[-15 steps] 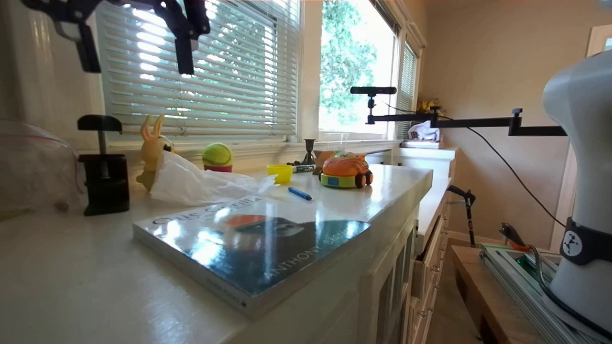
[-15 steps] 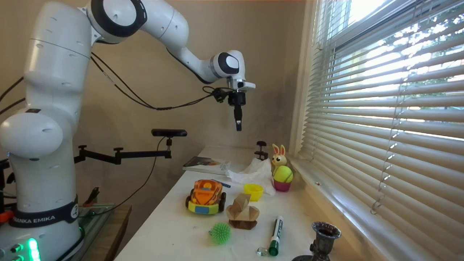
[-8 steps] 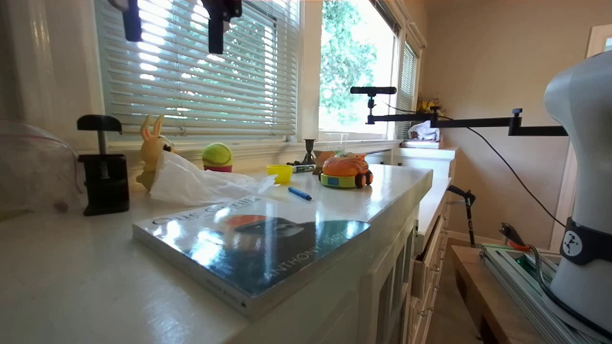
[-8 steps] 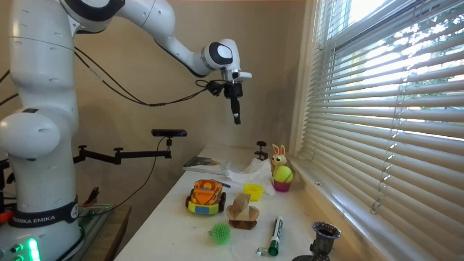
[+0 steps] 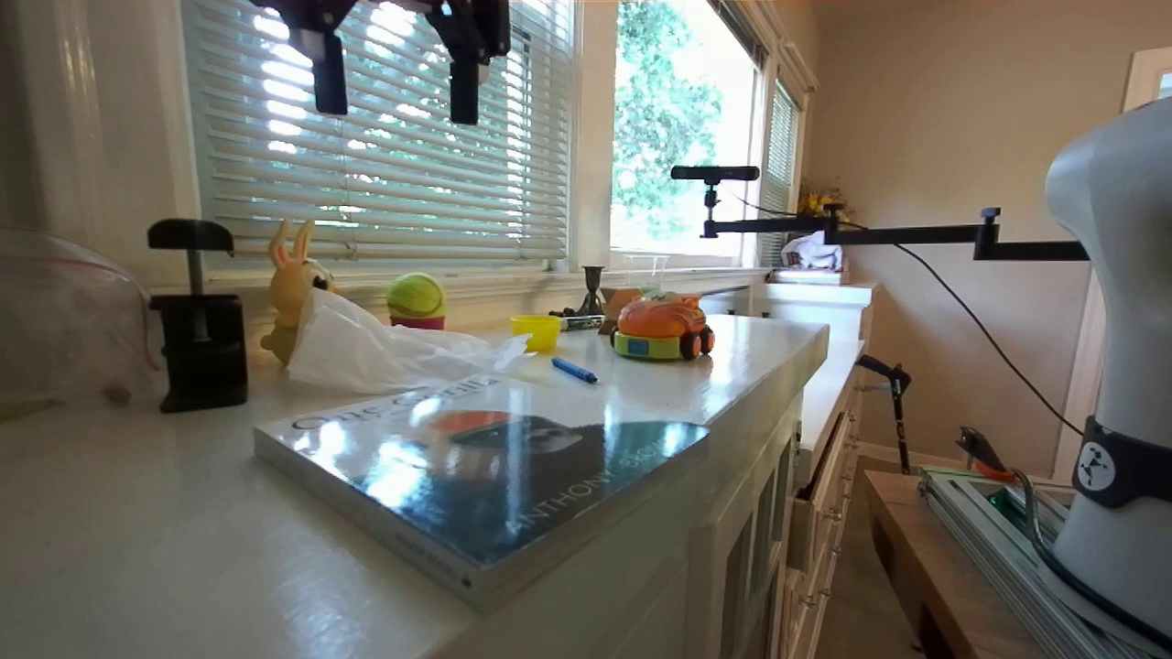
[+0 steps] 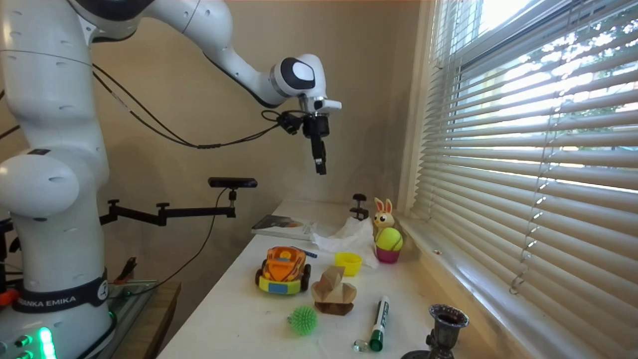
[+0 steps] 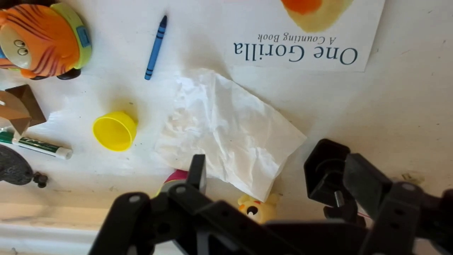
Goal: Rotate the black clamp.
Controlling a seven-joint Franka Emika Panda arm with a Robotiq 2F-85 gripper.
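The arm (image 6: 217, 37) reached over the white bench (image 6: 224, 319), its gripper (image 5: 397, 111) pointing down, fingers spread.
In an exterior view one clamp (image 6: 359, 207) stood upright at the far end, left of one rabbit (image 6: 384, 219); one book (image 6: 284, 228) lay further left, two cups (image 6: 349, 265) and two balls (image 6: 303, 320) nearer, window blinds (image 6: 498, 174) right.
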